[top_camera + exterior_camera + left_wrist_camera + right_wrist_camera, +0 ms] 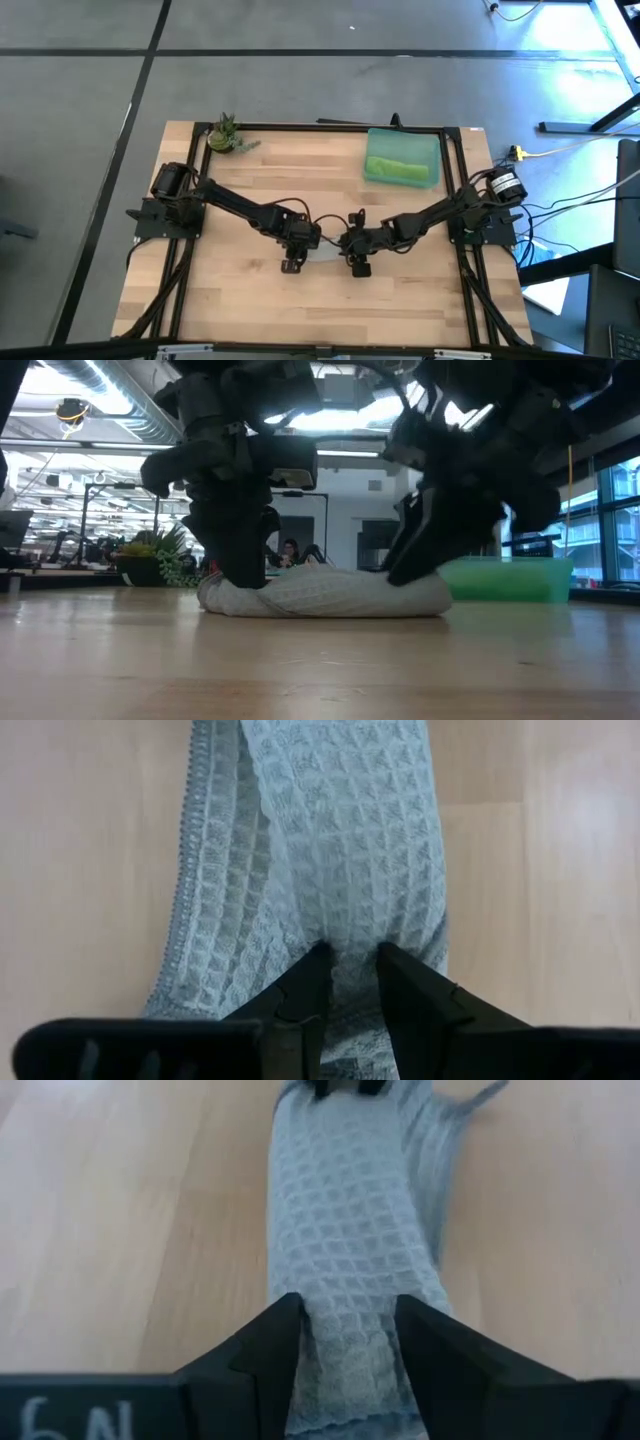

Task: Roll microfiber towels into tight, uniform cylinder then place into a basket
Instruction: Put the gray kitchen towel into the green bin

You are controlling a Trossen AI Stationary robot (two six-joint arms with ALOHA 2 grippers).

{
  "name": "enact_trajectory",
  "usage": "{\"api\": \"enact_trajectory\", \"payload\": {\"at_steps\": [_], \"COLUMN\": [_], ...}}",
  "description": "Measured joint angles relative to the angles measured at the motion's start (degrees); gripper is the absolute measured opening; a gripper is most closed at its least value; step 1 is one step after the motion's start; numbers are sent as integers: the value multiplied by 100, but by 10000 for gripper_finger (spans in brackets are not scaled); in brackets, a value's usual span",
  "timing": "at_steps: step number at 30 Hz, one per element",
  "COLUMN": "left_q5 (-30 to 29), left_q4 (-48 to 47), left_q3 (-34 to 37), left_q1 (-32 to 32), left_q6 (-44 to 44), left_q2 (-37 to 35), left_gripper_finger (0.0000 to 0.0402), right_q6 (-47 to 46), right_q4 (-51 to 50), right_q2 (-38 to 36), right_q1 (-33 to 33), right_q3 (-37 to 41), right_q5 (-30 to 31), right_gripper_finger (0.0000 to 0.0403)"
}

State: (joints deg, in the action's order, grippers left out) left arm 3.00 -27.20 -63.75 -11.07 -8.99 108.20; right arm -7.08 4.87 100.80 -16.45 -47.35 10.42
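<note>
Both pincers are clamped part open on the grey towel, rolled at the middle of the wooden desk: the left pincer grips one end, the right pincer the other. From above, the arms hide most of the roll. The green towel lies in the basket near the far right corner.
</note>
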Motion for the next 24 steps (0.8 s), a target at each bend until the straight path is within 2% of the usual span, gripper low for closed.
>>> {"api": "enact_trajectory", "payload": {"at_steps": [15, 24], "left_q5": [-149, -195], "left_q4": [248, 640], "left_q3": [17, 24], "left_q1": [-21, -17], "left_q6": [15, 15], "left_q2": [17, 33], "left_gripper_finger": [86, 86], "right_q6": [7, 184], "right_q4": [-21, -124], "right_q2": [-73, -85], "right_q1": [-15, -24], "right_q3": [-5, -308], "right_q5": [21, 10], "right_gripper_finger": [170, 170]}}
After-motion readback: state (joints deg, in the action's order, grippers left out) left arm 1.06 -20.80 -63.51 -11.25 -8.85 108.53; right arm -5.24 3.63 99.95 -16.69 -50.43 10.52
